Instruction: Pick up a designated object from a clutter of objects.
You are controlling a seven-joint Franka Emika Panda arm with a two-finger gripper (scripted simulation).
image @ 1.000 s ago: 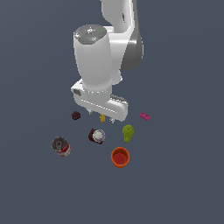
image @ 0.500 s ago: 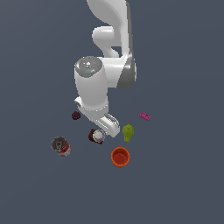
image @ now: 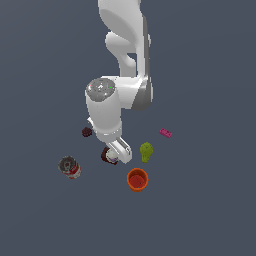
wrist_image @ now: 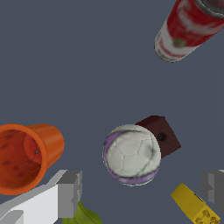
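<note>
- Wrist view: ball (wrist_image: 132, 154) sits on the table, touching a brown block (wrist_image: 159, 135) — roughly between, slightly ahead of, the gripper (wrist_image: 142, 191).
- Jaws released, holding nothing — they must straddle it.

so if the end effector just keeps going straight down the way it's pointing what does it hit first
Most likely the ball: it lies between the open end effector fingers, touching the dark brown block. Depth is unclear, so a finger might clip the yellow piece first.

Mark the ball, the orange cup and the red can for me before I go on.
ball (wrist_image: 132, 154): wrist view, middle of its white panelled face.
orange cup (wrist_image: 24, 157): wrist view, inner wall just inside the rim.
red can (image: 70, 167): exterior view, its side just below the grey top.
</note>
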